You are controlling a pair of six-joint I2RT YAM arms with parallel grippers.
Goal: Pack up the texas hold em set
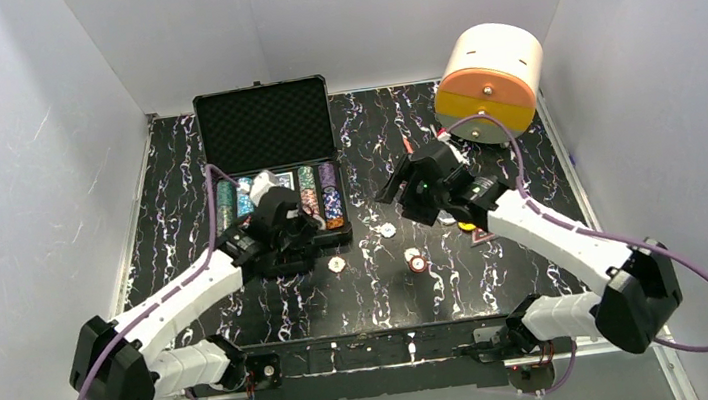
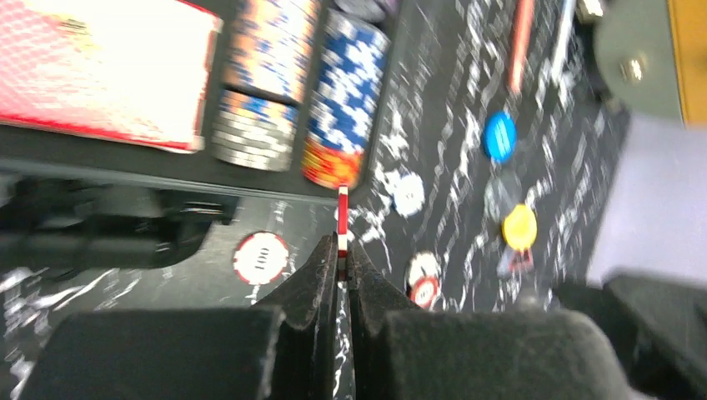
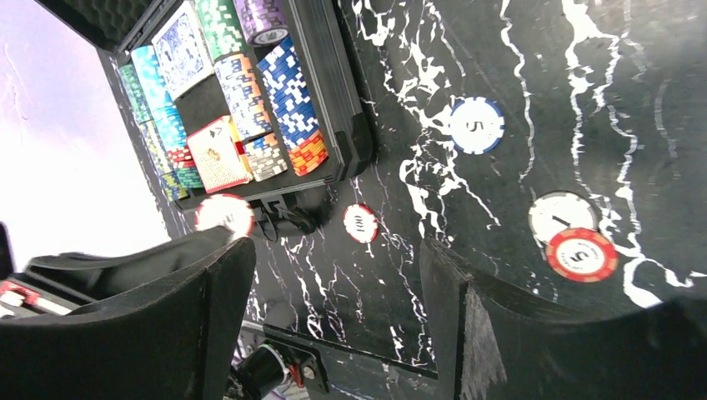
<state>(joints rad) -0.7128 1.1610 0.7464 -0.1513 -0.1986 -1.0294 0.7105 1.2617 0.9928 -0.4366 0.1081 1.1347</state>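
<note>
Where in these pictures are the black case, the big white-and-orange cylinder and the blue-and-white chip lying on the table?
black case (image 1: 264, 125): top external view, on the foam-lined lid.
white-and-orange cylinder (image 1: 492, 79): top external view, on the orange end face.
blue-and-white chip (image 3: 476, 125): right wrist view, on the face's centre.

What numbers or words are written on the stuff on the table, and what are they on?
"5" on the blue-and-white chip.
"5" on the red chip.
"100" on the red-and-white chip.
White chip partly under the red chip: mark unclear.
Red deck and blue deck: patterns only, nothing readable.
Chip stacks in the case: too small to read.
</note>
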